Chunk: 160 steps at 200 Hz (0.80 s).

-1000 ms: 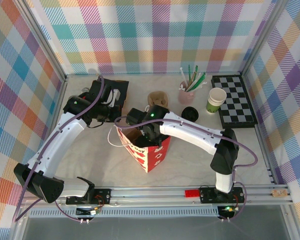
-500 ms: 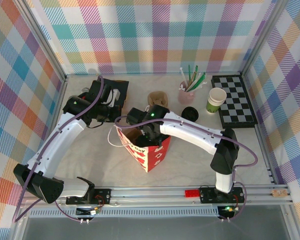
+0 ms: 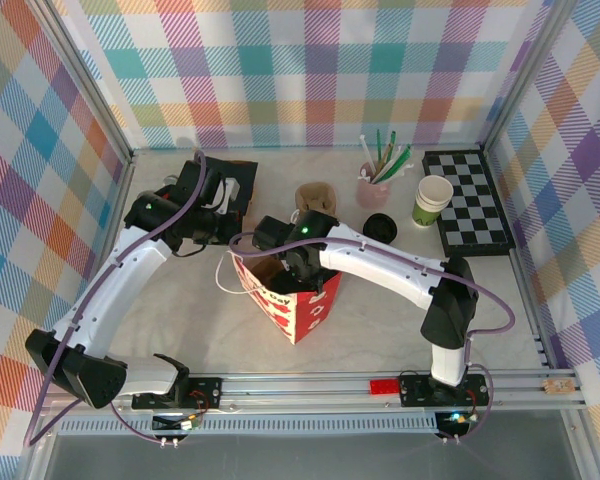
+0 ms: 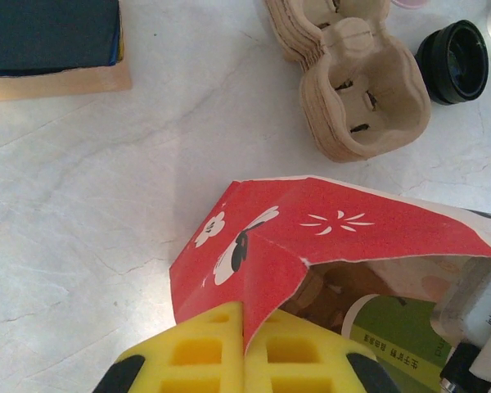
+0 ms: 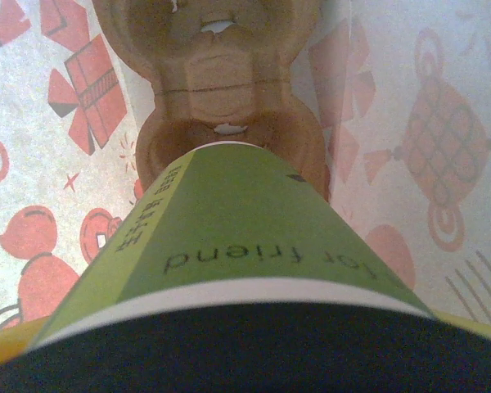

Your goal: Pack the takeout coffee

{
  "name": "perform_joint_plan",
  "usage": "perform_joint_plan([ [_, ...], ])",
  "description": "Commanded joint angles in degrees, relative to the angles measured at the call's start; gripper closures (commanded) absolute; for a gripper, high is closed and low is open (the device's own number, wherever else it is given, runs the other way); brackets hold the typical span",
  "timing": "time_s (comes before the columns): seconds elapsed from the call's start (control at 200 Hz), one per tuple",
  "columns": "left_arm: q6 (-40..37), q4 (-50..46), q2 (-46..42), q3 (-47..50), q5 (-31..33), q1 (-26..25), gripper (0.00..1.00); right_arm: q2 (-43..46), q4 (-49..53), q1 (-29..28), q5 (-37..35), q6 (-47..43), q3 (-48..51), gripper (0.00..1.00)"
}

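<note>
The right end effector (image 3: 286, 262) reaches down into the open mouth of a red printed paper bag (image 3: 305, 305), its fingers spread wide around the takeout coffee (image 5: 229, 221). This is a small paper cup with a green band, dark lettering, a white rim line and a black round lid nearest the wrist camera. The cup hangs inside the bag, base pointing at a brown moulded-pulp cup carrier (image 5: 221, 74) on the bag's floor. The bag's printed walls stand close on both sides of it.

The left end effector (image 4: 244, 348) is pinched tight on the bag's upper edge, which passes between its yellow pads (image 4: 196, 352).

On the pale marble-look desk (image 3: 380, 320) sit:
- one stack of pulp carriers (image 3: 315, 197) just behind the bag;
- one loose black lid (image 3: 380, 227) beside the stack;
- one lidless white-rimmed green cup (image 3: 432, 201);
- one pink cup of straws (image 3: 372, 185);
- one black-and-white chequered board (image 3: 467, 200) by the right wall;
- one dark flat box (image 3: 230, 185) at the back left.

Open desk lies between the bag and the near rail, and to the bag's right.
</note>
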<state>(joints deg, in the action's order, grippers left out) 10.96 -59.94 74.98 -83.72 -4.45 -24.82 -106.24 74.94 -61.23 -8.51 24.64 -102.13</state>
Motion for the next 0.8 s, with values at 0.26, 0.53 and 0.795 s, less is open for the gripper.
perform_joint_plan([
  [0.26,0.64,-0.26,-2.21,0.40,0.34,0.78,1.00,1.09,-0.69,0.85,-0.28,-0.24,1.78,0.57],
  [0.53,0.64,0.09,-1.69,0.77,-0.12,0.74,1.00,0.43,-1.68,0.80,-0.19,-0.06,1.58,0.57],
  [0.795,0.75,0.53,-1.68,2.16,-0.05,0.75,0.99,0.40,-2.73,0.81,-0.28,-0.05,1.99,0.57],
])
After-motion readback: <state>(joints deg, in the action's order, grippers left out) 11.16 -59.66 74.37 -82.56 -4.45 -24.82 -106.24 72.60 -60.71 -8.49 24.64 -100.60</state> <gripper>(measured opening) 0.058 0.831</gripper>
